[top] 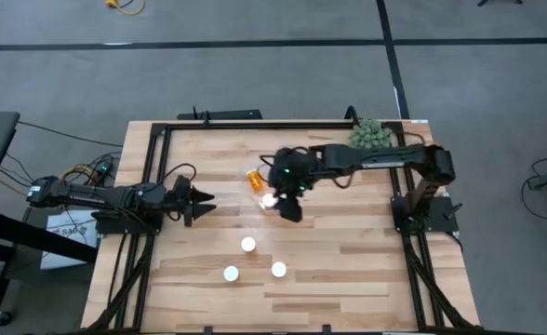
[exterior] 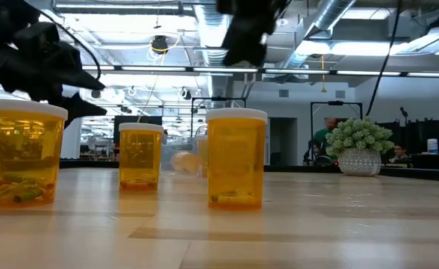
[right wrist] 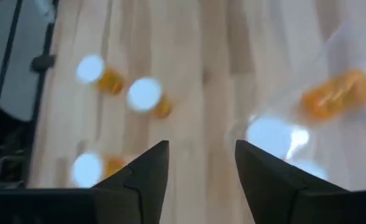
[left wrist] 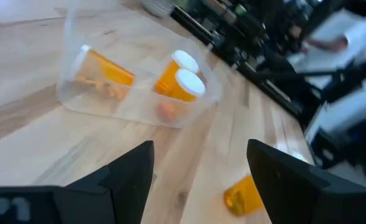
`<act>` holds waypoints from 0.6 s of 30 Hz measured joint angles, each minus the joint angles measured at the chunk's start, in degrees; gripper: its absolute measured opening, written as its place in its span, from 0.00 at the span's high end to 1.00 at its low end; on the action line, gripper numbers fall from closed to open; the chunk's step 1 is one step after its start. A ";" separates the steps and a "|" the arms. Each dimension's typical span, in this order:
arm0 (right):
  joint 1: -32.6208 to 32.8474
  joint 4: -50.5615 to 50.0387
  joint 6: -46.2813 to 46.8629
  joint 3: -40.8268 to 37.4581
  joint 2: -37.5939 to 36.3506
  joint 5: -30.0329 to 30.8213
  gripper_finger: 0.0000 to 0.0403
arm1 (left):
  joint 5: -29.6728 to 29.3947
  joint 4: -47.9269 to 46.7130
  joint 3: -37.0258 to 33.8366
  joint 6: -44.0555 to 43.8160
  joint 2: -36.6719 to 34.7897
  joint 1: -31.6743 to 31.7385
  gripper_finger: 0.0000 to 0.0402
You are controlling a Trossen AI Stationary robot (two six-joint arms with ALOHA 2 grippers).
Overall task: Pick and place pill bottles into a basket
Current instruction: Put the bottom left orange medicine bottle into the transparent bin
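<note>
Standing upright on the wooden table (top: 348, 279), toward the near edge: three pill bottles (top: 247, 245), white caps, orange bodies, set apart from each other in a loose triangle; the low view shows them as three upright orange cylinders w/ pills at the bottom. Basket (left wrist: 139, 109): clear container near table centre, holding three more bottles per left wrist view, one lying on its side, two side by side w/ caps up; high view shows an orange bottle (top: 255, 178) at that spot, just beside the right arm's head. One of the three upright bottles on the table is partly hidden behind a finger in left wrist view. Right claw (top: 287, 207): above the basket's near side, nothing between its fingers, gap still visible between them in right wrist view. Left claw (top: 202, 199): at the table's left side, pointed toward the basket, fingers apart, empty, well clear of the bottles. Misc.: green plant ball (top: 369, 135) at far right corner; a person in the room beyond, seen in low view.
</note>
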 joint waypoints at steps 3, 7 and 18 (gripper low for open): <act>2.34 -8.01 2.42 0.00 -2.16 1.59 0.57 | 1.25 -1.96 3.02 5.97 0.29 -1.02 0.39; 6.47 -21.27 5.98 -0.03 -3.34 7.06 0.59 | 0.72 -7.06 9.66 13.69 2.67 -2.64 0.39; 20.14 -29.00 19.50 -0.04 -3.36 27.88 0.62 | -0.79 -4.78 17.64 34.41 10.07 -4.30 0.39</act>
